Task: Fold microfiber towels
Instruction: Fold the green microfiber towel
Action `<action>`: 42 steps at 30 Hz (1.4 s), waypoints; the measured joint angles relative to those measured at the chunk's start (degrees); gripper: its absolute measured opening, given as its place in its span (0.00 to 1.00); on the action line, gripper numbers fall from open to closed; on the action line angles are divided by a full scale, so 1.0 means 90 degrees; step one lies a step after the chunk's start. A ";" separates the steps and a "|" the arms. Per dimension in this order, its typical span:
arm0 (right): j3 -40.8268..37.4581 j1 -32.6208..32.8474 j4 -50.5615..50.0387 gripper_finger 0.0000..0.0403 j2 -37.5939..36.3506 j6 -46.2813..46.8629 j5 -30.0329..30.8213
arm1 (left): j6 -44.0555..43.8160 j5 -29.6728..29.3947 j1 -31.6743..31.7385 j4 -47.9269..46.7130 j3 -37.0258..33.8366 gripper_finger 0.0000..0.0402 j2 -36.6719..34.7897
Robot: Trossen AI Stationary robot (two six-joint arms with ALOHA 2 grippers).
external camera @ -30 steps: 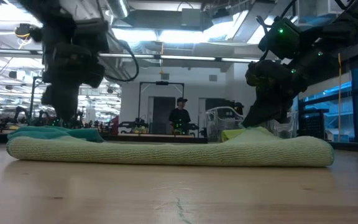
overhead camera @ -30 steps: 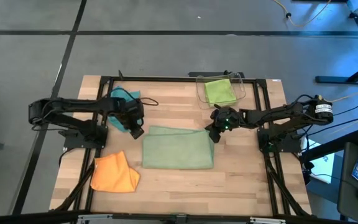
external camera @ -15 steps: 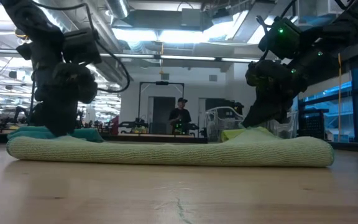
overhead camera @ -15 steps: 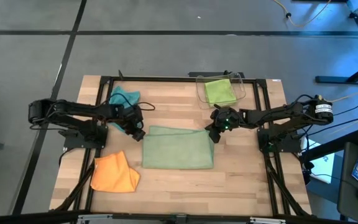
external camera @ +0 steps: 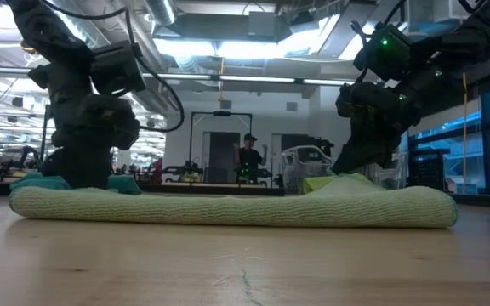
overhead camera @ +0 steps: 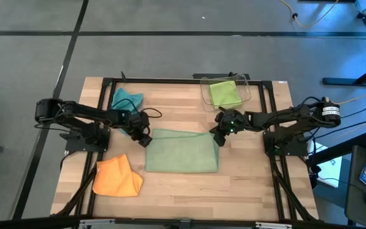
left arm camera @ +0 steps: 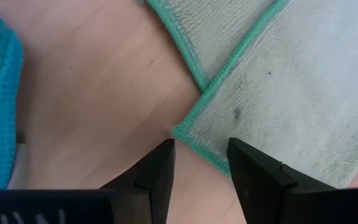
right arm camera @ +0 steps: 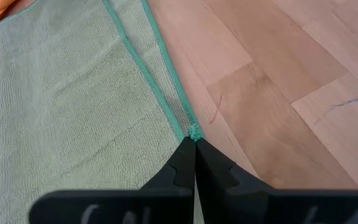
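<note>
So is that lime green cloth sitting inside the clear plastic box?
Yes, seen from above, the lime green cloth lies within the walls of the clear bin at the table's far edge.

My left gripper (left arm camera: 201, 163) hangs low with jaws parted — my right gripper (right arm camera: 195, 163) is low too, jaws pinched together.

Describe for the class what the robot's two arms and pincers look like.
Both arms are dark and jointed, with black cables looping beside them. The right arm has a green light near its wrist and a white-labelled base joint. The left pincer and right pincer each have two black, angular fingers.
</note>
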 joint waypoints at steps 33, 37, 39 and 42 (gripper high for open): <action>0.0000 -0.0001 0.0000 0.02 0.0000 0.0000 -0.0041 | 0.0053 -0.0135 -0.0009 0.0717 -0.0020 0.15 -0.0020; 0.0000 -0.0001 0.0000 0.02 0.0000 0.0002 -0.0041 | 0.0053 -0.0131 -0.0009 0.0717 -0.0020 0.05 -0.0023; 0.0000 -0.0001 0.0000 0.02 0.0000 0.0002 -0.0041 | 0.0053 -0.0127 -0.0009 0.0717 -0.0020 0.01 -0.0023; 0.0000 -0.0002 0.0000 0.02 0.0000 0.0002 -0.0041 | 0.0053 -0.0013 -0.0007 0.0754 -0.0020 0.01 -0.0023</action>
